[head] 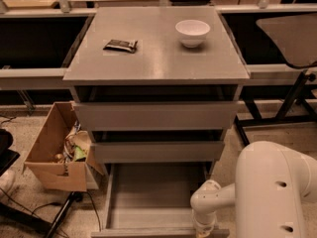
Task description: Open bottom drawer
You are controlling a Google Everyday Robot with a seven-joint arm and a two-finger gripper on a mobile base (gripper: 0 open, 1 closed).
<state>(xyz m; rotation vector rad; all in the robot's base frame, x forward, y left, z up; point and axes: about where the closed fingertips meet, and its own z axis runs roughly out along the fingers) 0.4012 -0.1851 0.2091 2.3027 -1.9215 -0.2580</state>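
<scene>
The grey cabinet (156, 58) has three drawers. The bottom drawer (148, 202) stands pulled far out toward me, showing its shallow grey tray, which looks bare. Its front panel (148, 232) lies at the lower edge of the view. My white arm (275, 192) comes in from the lower right. My gripper (204, 230) hangs at the drawer's front right corner, mostly cut off by the frame edge. The top drawer (156, 115) and middle drawer (158, 151) stand slightly out.
A white bowl (192, 32) and a dark snack packet (120, 45) lie on the cabinet top. An open cardboard box (54, 152) with litter stands left of the cabinet. A chair (292, 38) stands at the right, and cables (29, 209) cross the floor at the lower left.
</scene>
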